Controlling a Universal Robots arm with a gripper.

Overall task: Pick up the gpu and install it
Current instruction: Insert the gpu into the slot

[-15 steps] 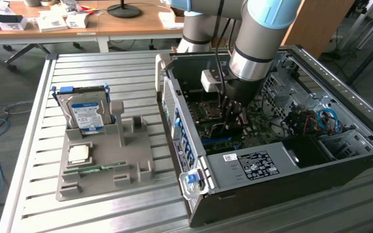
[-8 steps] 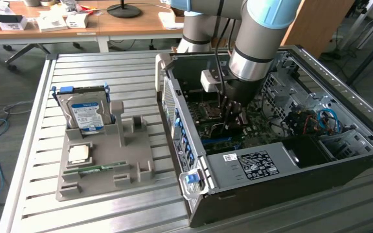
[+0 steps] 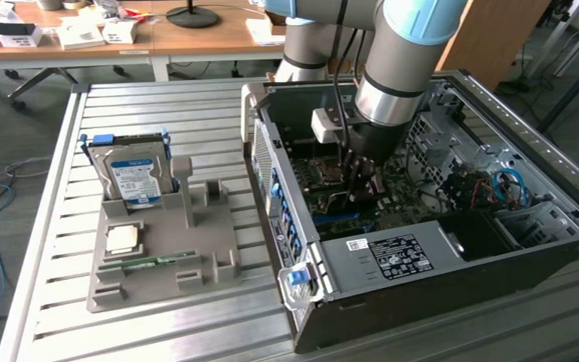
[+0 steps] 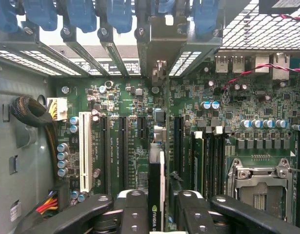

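— On the worktop (image 3: 58, 226), starting at nine o'clock in the exterior view, what sits there?

— At nine o'clock a grey holder tray (image 3: 159, 249) carries a hard drive (image 3: 133, 177) standing upright with a blue-white label, a pale square chip (image 3: 121, 239) below it, and a narrow green memory stick (image 3: 148, 262) lying flat toward seven o'clock.

— And further right?

— The open computer case (image 3: 421, 226) fills the three o'clock side. The arm (image 3: 400, 68) drops into it from twelve o'clock, and the tool (image 3: 362, 181) is low over the motherboard (image 3: 345, 211).

— Where is the gpu?

— In the wrist view the gpu (image 4: 156, 190) stands edge-on at six o'clock, pinched between the tool's (image 4: 156, 209) black fingers (image 4: 132, 214), directly above the motherboard's long slots (image 4: 124, 151), its metal end bracket (image 4: 159, 73) toward the rear slot openings at twelve o'clock.
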